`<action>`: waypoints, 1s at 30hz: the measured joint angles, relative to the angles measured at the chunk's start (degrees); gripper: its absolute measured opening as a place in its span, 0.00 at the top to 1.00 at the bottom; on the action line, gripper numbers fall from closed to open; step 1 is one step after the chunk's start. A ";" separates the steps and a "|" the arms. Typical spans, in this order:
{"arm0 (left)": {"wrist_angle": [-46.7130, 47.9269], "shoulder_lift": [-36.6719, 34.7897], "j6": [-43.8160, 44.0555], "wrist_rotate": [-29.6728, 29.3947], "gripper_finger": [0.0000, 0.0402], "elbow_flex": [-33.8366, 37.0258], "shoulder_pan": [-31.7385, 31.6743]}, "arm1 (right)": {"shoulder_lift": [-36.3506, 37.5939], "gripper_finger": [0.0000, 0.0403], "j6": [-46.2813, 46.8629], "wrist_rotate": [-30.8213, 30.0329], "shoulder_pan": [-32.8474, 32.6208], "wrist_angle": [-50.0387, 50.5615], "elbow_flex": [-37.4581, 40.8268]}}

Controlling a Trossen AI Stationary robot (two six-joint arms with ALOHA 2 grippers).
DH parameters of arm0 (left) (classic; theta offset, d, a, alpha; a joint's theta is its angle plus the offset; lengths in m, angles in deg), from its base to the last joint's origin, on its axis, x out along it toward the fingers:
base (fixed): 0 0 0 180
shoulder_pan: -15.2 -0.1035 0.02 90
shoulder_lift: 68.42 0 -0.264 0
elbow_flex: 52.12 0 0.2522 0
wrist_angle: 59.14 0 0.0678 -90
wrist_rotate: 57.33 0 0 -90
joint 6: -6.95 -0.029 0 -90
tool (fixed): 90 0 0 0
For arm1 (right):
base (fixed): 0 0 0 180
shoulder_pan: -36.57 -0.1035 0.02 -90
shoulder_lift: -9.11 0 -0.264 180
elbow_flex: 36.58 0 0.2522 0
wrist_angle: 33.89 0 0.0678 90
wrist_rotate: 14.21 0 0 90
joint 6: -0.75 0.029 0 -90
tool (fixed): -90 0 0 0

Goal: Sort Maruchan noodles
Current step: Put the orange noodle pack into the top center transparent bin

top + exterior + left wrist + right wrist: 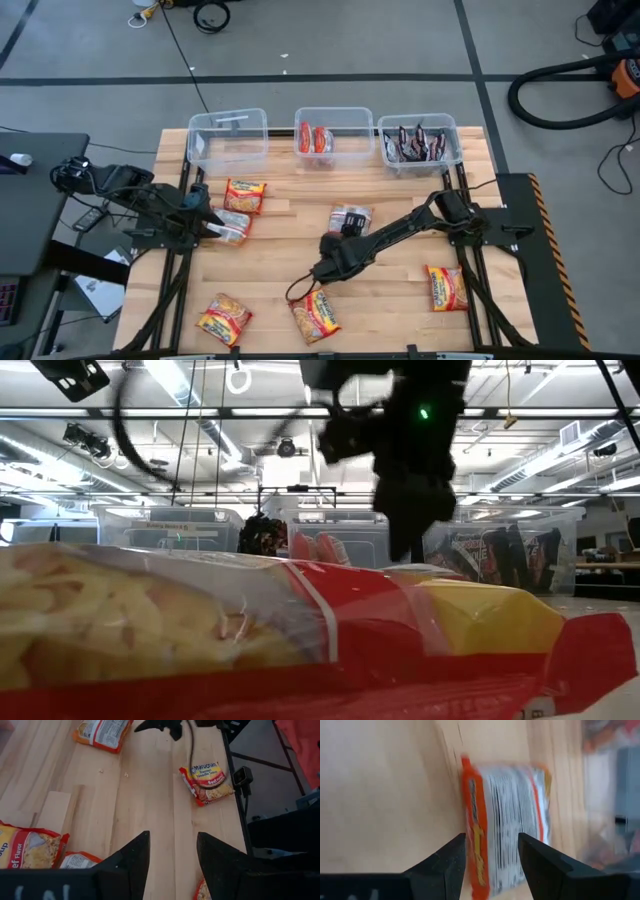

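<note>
Two dark arms work a wooden table (390,300) strewn with Maruchan noodles, three clear bins lined along its far edge. The right gripper (322,271) reaches toward the near middle of the table, its jaws parted and empty, poised just above an orange packet (316,314) lying face down mid-table; the right wrist view shows that packet (507,827) framed between the open fingers. The left gripper (216,223) waits at the left, jaws also apart and holding nothing, beside two packets (240,208). The left bin (228,135) appears empty, the middle bin (333,135) holds red packets, the right bin (419,141) dark ones. Sorting looks partly done, with a pick seemingly in hand: the next move likely calls for lowering, closing on the orange packet, then carrying it to the matching bin.
</note>
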 joint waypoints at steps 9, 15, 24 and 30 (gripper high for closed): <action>0.04 0.02 0.16 -0.44 0.59 0.00 0.00 | 0.32 0.55 -7.86 0.66 0.52 -9.14 8.87; 0.03 0.02 1.34 -0.46 0.59 0.00 0.00 | 0.54 0.65 -4.67 2.29 2.06 -13.10 11.34; -1.06 0.02 1.53 -3.27 0.59 0.00 0.00 | 3.59 0.96 -0.19 4.45 6.72 -12.23 6.34; -7.81 0.02 0.10 -6.49 0.59 0.02 0.00 | 13.77 0.98 -2.83 3.35 14.55 -13.81 -1.33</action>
